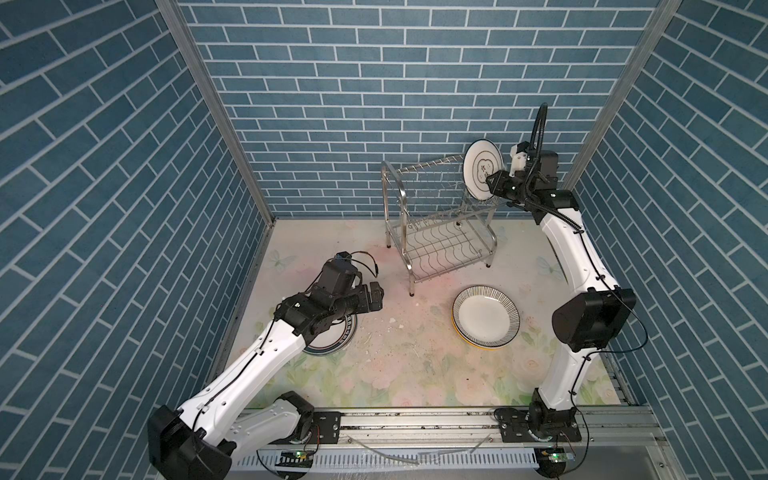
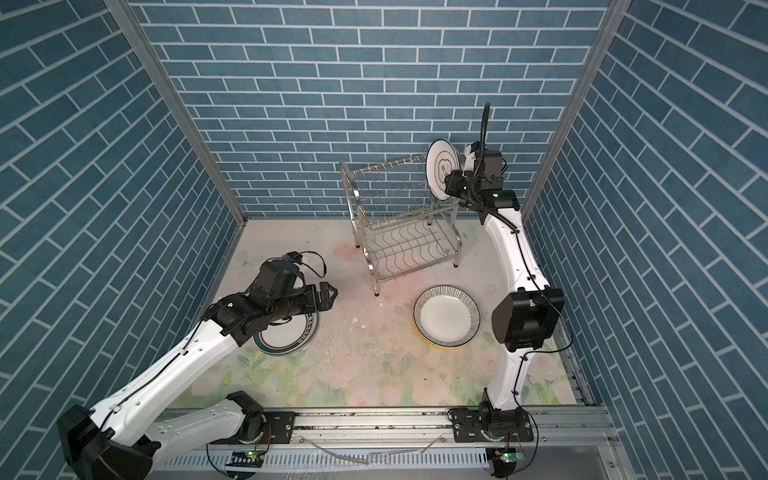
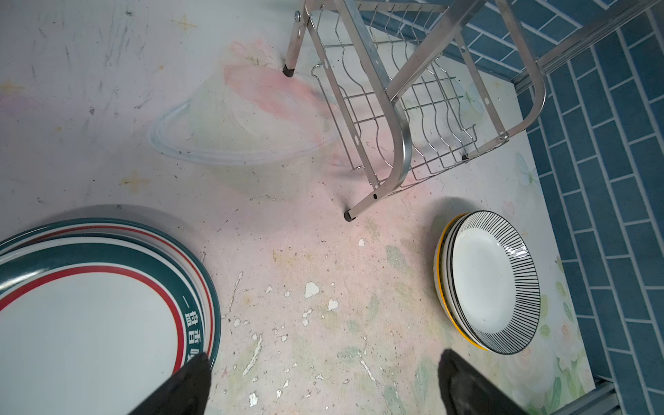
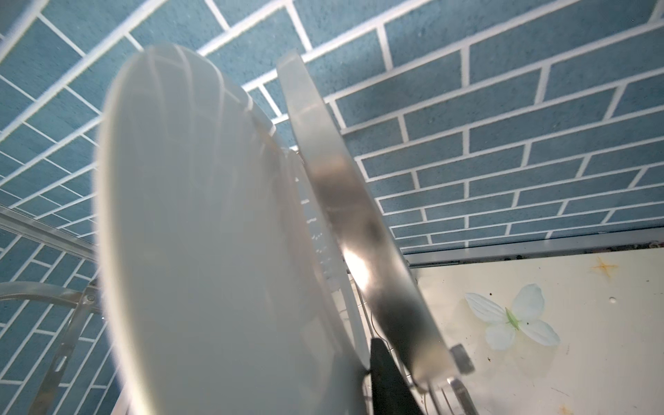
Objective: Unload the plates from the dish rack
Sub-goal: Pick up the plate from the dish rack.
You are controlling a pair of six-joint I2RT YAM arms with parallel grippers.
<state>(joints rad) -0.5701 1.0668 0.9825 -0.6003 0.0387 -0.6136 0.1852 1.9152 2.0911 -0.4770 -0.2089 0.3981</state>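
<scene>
One white plate (image 1: pixel 480 166) (image 2: pixel 440 166) with black rings stands upright at the right end of the dish rack's (image 1: pixel 453 264) (image 2: pixel 417 266) upper tier. My right gripper (image 1: pixel 492 183) (image 2: pixel 451 183) is closing on the plate's lower right rim. In the right wrist view this plate (image 4: pixel 215 251) fills the left, one black finger (image 4: pixel 386 381) lies against its edge, and the other finger is hidden behind it. My left gripper (image 1: pixel 376 297) (image 2: pixel 330 297) (image 3: pixel 323 359) hangs open and holds nothing, above the table beside a stack of green-banded plates (image 1: pixel 332 336) (image 2: pixel 291 336) (image 3: pixel 90 323).
A black-striped plate (image 1: pixel 486 318) (image 2: pixel 446 318) (image 3: pixel 492 284) tops a small stack in front of the rack, with a yellow-edged one at the bottom. The rack's arched tube (image 4: pixel 359 230) runs close beside the upright plate. Blue brick walls enclose the floral table (image 1: pixel 415 374).
</scene>
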